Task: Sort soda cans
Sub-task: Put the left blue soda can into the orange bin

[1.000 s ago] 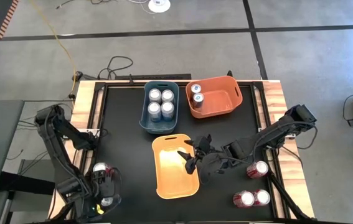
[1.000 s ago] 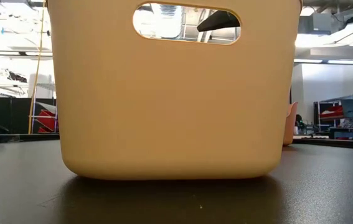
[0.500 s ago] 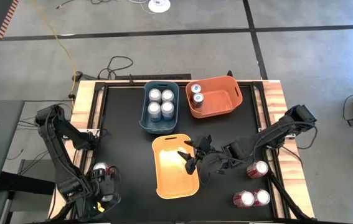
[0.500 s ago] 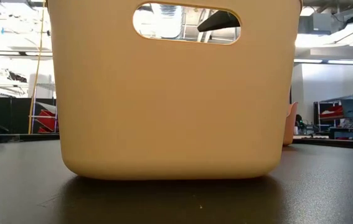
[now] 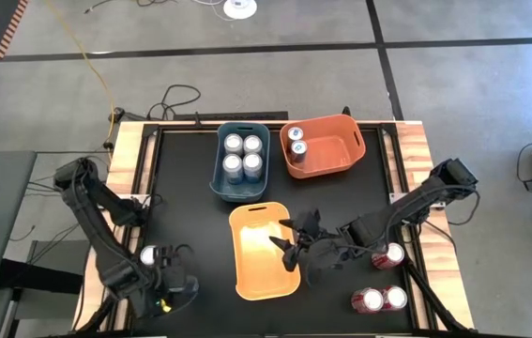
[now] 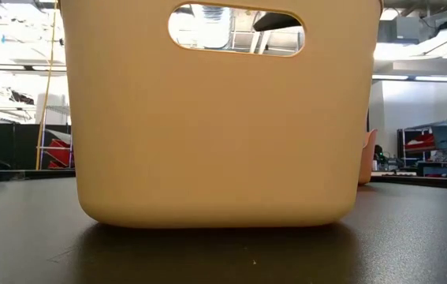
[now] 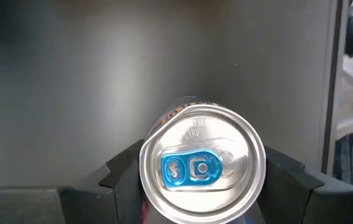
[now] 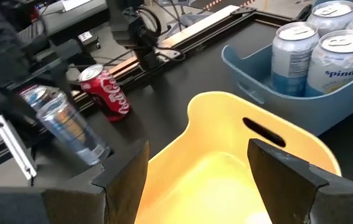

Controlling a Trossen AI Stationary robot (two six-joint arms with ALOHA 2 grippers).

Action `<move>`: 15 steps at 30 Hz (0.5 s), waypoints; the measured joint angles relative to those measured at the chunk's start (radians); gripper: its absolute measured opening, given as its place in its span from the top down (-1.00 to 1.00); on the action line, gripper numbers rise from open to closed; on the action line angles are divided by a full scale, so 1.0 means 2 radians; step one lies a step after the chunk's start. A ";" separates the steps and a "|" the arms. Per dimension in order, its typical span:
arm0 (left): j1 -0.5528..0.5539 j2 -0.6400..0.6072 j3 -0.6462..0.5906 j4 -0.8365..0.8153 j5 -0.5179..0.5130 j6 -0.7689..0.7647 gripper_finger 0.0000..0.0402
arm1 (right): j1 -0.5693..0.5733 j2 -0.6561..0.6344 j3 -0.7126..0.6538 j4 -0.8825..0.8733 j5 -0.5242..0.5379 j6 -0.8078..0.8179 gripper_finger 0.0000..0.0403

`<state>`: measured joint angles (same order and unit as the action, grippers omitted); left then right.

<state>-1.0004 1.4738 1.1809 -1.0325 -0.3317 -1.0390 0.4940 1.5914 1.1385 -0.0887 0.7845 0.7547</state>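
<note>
Overhead; table-level; two wrist cameras

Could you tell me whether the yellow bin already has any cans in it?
No, in the high view the yellow bin shows only its bare floor, with the right gripper above its edge.

Left claw low, right claw agape

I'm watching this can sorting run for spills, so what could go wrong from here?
The left pincer has its fingers on either side of an upright can near the table's front left corner; an off-centre squeeze could tip it or let it slip. A red can stands upright close by and could topple if bumped. The right pincer hangs open over the yellow bin and could catch its rim.
</note>
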 joint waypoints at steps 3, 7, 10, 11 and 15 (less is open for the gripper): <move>0.027 -0.001 0.017 -0.018 0.019 0.036 -0.15 | 0.010 -0.009 0.000 -0.010 0.000 0.001 -0.44; 0.061 -0.001 0.059 -0.054 0.022 0.085 -0.15 | 0.025 -0.040 0.000 -0.056 0.000 0.026 -0.44; 0.088 -0.001 0.101 -0.087 0.023 0.125 -0.15 | 0.034 -0.066 0.000 -0.111 0.004 0.054 -0.44; 0.098 -0.001 0.116 -0.098 0.024 0.139 -0.15 | 0.036 -0.075 0.000 -0.132 0.005 0.063 -0.44; 0.150 -0.001 0.175 -0.124 0.023 0.205 -0.15 | 0.038 -0.106 0.000 -0.227 -0.020 0.097 -0.44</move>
<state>-0.6999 1.4723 1.5311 -1.2797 -0.2860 -0.6284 0.5692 1.3803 1.1385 -0.5432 0.7453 0.9480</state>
